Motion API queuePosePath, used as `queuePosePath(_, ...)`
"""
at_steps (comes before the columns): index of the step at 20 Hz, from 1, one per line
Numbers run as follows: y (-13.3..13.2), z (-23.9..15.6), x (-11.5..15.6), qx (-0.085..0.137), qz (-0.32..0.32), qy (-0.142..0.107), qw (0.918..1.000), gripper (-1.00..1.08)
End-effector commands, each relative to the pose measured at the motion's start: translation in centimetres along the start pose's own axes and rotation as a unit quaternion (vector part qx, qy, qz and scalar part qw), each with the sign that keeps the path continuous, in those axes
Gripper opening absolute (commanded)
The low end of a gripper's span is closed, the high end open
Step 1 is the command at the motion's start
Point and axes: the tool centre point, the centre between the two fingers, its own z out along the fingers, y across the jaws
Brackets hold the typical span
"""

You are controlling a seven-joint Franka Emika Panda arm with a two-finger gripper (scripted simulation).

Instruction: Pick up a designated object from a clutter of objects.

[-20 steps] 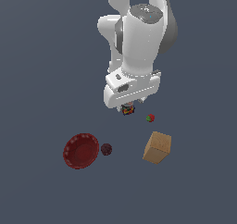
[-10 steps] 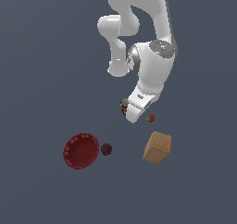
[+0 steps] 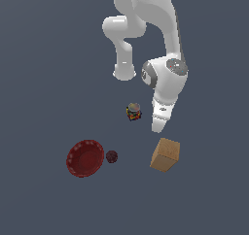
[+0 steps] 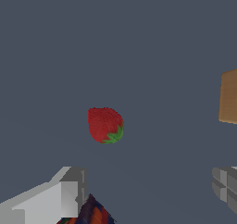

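The whole setting is one flat, featureless ground plane of dark slate blue-grey, filling the exterior view from edge to edge. No wall, window or furniture shows. The light is soft and even, with almost no shadow cast, and the wrist view shows the same plain surface close up.

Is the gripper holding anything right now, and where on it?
Nothing. The strawberry lies free on the floor, ahead of the open fingers, untouched.
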Motion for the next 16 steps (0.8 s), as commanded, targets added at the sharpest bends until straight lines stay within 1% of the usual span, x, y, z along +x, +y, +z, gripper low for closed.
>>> queuePosePath(1,-1.1,1.0,0.7,0.002,-0.037,0.003,0.9993,1.0)
queuePosePath(4,-2.1,1.9,1.3,0.005,-0.069,0.007,0.9976,1.0)
queuePosePath(8,-3.0,2.7,1.9,0.007,-0.095,0.01,0.9954,1.0)
queuePosePath(16,-3.3,3.1,2.0,0.008,-0.101,0.011,0.9948,1.0)
